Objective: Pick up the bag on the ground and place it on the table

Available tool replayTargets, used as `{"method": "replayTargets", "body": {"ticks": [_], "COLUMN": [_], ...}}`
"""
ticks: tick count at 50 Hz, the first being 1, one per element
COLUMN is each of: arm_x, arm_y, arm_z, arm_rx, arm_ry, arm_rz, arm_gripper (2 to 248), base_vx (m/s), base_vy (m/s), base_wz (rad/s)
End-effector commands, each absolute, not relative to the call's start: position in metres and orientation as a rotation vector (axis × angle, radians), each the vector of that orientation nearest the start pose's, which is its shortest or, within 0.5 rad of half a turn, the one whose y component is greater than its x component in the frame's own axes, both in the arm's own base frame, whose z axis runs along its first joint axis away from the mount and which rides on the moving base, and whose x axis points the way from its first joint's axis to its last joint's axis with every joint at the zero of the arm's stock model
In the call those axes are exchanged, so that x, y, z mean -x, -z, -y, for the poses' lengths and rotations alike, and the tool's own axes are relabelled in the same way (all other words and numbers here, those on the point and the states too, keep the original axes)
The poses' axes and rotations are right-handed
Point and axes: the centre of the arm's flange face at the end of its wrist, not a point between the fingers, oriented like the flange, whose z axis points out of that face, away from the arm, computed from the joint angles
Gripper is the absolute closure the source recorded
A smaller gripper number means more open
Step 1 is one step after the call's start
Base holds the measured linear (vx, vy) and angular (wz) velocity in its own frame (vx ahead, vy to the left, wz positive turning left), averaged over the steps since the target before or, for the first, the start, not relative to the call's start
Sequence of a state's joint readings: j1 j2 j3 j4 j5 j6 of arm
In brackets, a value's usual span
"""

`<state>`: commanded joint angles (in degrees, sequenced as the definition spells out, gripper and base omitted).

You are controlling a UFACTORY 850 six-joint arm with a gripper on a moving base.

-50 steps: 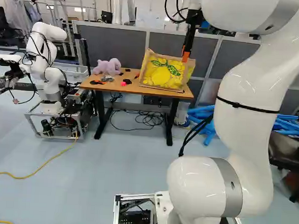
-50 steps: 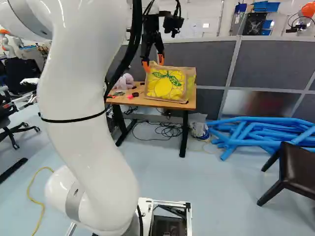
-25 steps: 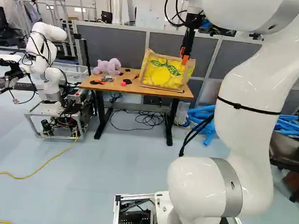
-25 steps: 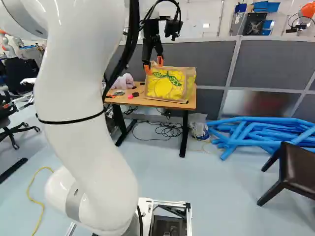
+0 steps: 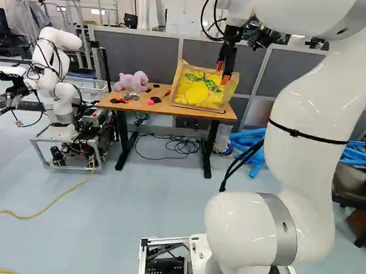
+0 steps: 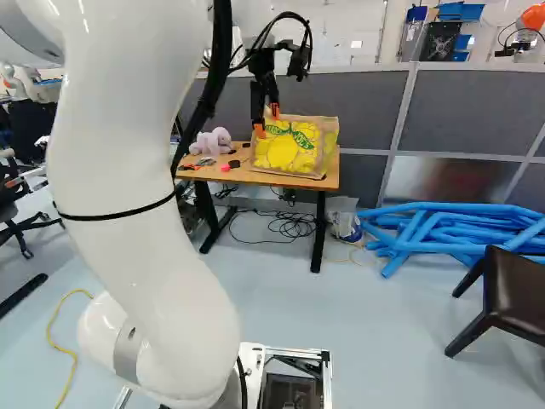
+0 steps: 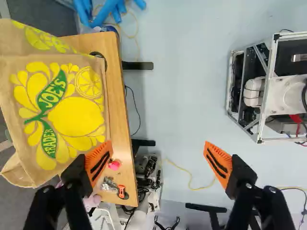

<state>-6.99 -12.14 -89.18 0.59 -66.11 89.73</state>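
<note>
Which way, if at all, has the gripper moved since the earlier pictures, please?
Yes, down a little: in the right base view, the gripper now sits lower against the grey partition than it did before.

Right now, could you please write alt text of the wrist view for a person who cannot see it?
A bag with printed lemons stands on a wooden table, by one finger of the open claw; the other finger is seen against the pale blue floor.
</note>
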Motion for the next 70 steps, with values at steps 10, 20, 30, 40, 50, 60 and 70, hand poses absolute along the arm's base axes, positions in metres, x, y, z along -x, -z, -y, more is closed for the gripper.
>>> {"method": "replayTargets", "body": {"ticks": [10,20,30,40,50,60,70], "arm_x": [-0.542,-0.539,-0.534,-0.527,-0.518,-0.505,-0.490], "arm_y": [-0.692,-0.674,-0.654,-0.632,-0.607,-0.581,-0.556], "arm_z": [0.063,0.060,0.056,0.051,0.046,0.041,0.036], "arm_rx": [2.048,2.110,2.174,2.240,2.306,2.369,2.423], "arm_ry": [0.261,0.324,0.398,0.482,0.578,0.683,0.791], "arm_rz": [-2.156,-2.053,-1.937,-1.808,-1.663,-1.508,-1.352], "arm_gripper": [3,3,3,3,3,3,3], "base_vx": [0.000,0.000,0.000,0.000,0.000,0.000,0.000], "base_vy": [0.000,0.000,0.000,0.000,0.000,0.000,0.000], "base_wz": [0.000,0.000,0.000,0.000,0.000,0.000,0.000]}}
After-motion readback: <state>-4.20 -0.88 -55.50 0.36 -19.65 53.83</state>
